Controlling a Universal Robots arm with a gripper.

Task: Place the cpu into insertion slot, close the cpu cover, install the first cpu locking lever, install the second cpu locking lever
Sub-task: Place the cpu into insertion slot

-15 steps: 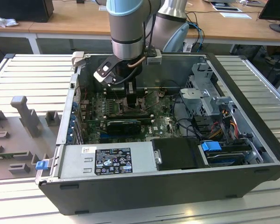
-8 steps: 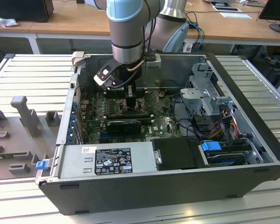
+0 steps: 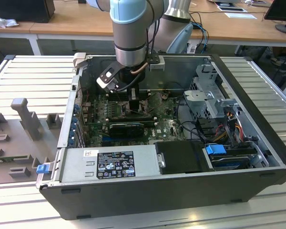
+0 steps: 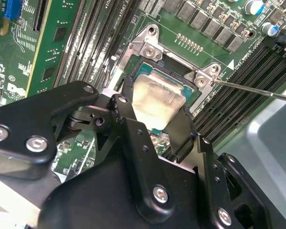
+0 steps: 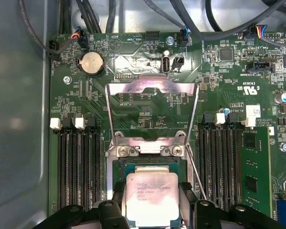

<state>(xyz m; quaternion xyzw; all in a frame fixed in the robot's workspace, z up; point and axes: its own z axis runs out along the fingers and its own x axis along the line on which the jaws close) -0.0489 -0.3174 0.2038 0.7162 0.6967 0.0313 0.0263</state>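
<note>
The cpu is a pale silvery square chip, and my gripper is open around it, a black finger beside each of two opposite edges. It sits over the insertion slot, a dark socket with a metal rim on the green motherboard; whether it rests in the slot I cannot tell. The cpu cover, a thin silvery frame, lies folded back open beyond the socket. A thin locking lever stands free beside the socket. In the second wrist view the cpu sits between the open fingers at the slot. The gripper reaches down inside the case.
Long black memory slots flank the socket on both sides. A coin battery and cables lie beyond the open cover. The black computer case holds a drive cage and power supply. A grey fixture stands at the exterior view's left.
</note>
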